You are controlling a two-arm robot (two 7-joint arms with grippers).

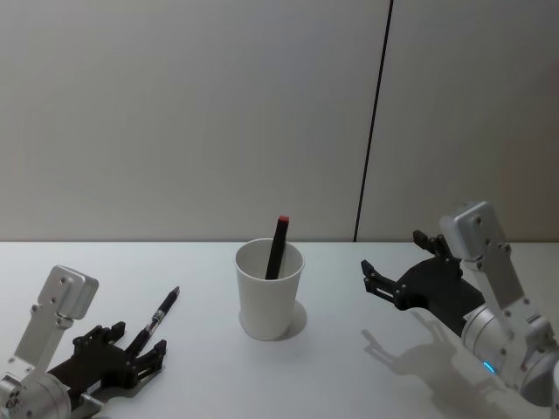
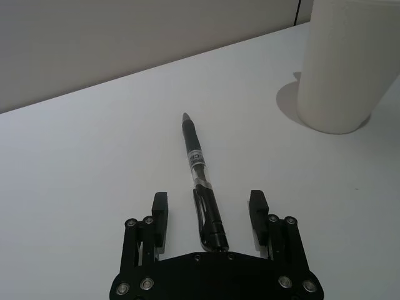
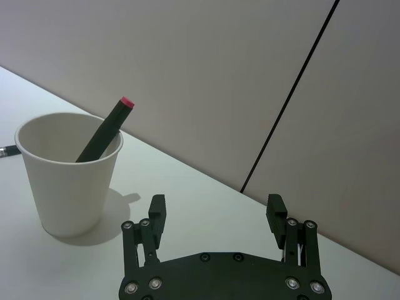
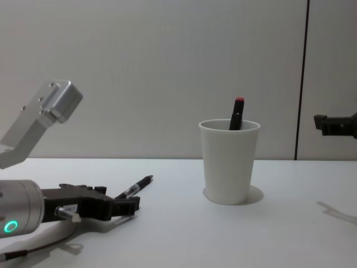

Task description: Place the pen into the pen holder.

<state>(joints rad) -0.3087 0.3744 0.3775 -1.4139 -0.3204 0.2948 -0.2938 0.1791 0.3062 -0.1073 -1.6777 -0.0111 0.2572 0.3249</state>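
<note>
The pen [image 2: 201, 181] is straddled on the table [image 1: 349, 375] by the open left pincer [image 2: 208, 200], not yet gripped or carried to the pen holder [image 1: 269, 297]; the right pincer [image 3: 215, 205] is parked open, empty.

A white table [image 1: 218, 375] meets a grey wall [image 1: 175, 105] with 1 dark seam [image 1: 371, 131]; 1 red-tipped marker [image 1: 278, 244] leans.

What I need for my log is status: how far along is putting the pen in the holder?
Done: a red-capped marker already stands in the pen holder. In hand: the left gripper is open, fingers either side of the pen, which lies ungripped on the table. Left: grasp, lift, drop it in. The right gripper hovers open beside the holder.
</note>
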